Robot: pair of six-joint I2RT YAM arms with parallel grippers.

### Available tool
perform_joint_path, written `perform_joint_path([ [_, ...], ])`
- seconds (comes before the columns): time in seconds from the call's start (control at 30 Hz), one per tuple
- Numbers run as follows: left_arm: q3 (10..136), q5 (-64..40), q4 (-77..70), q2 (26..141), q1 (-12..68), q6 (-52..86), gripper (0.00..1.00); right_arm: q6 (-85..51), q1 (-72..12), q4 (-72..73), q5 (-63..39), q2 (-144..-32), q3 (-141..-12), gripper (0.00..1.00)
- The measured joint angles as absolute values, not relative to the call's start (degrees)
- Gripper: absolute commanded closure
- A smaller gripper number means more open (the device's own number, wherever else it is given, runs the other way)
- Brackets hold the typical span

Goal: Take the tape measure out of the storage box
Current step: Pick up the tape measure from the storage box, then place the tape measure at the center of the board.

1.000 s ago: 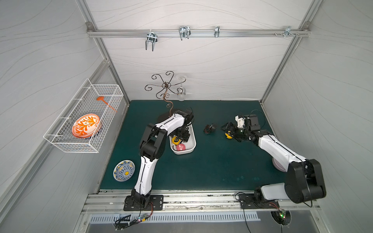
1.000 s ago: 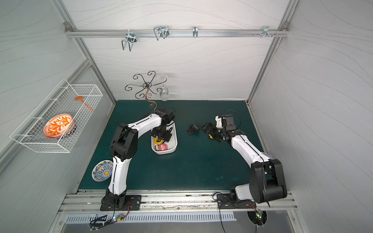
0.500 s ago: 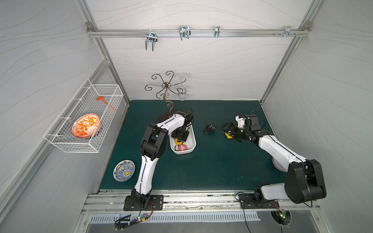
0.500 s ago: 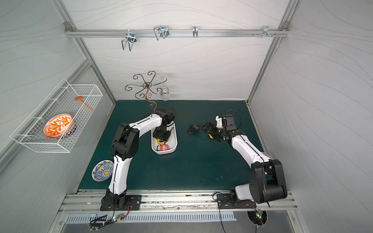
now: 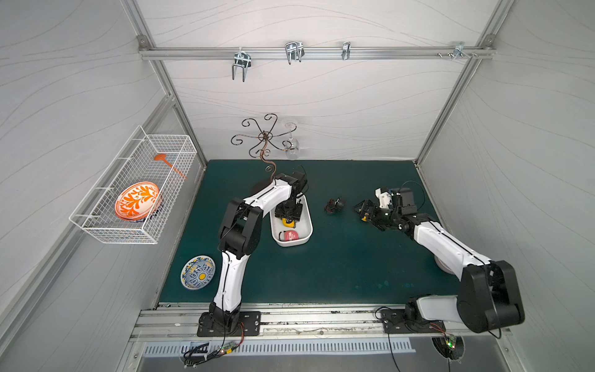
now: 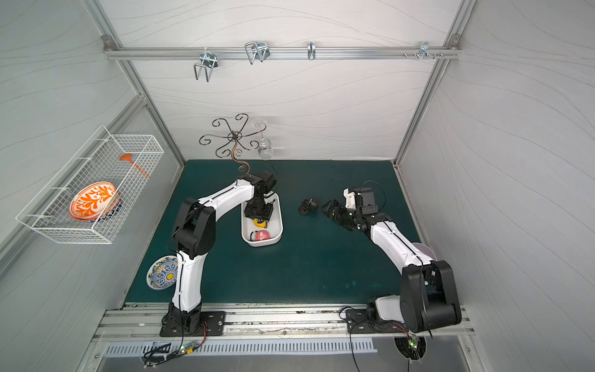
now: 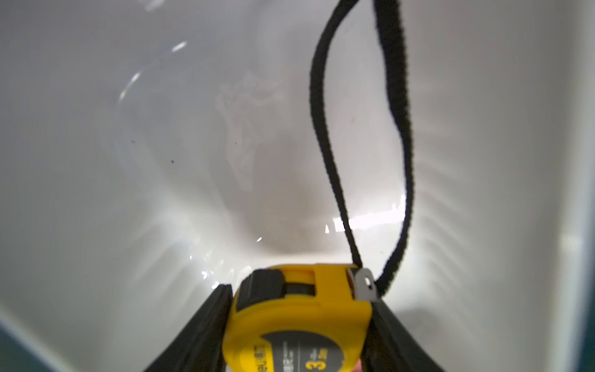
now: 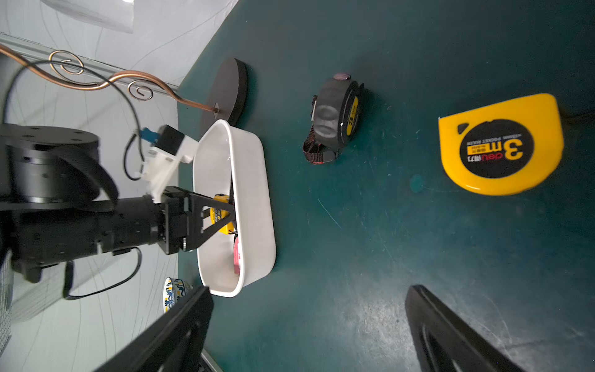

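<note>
Top views overlook the whole table (image 5: 338, 273) — wrist cameras sit close.

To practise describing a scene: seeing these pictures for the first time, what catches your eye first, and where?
The left hand is shut on a yellow tape measure inside the white storage box on the green mat. Next come the orange patterned plate in the wall-mounted wire basket, and a second yellow tape measure lying on the mat before the open right hand.
</note>
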State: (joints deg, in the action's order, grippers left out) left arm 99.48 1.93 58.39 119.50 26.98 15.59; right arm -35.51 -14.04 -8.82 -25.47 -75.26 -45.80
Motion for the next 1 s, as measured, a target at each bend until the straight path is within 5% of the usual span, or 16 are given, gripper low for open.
perform_joint_path([
  [0.57, 88.2, -9.6, 38.5, 96.0, 29.1, 44.2, 1.00, -35.4, -26.5, 10.9, -24.4, -67.0, -39.3, 0.01],
  [1.0, 81.6, -12.3, 19.9, 93.1, 37.2, 66.5, 1.00, -31.7, -34.1, 26.4, -15.7, -66.6, -35.2, 0.12],
])
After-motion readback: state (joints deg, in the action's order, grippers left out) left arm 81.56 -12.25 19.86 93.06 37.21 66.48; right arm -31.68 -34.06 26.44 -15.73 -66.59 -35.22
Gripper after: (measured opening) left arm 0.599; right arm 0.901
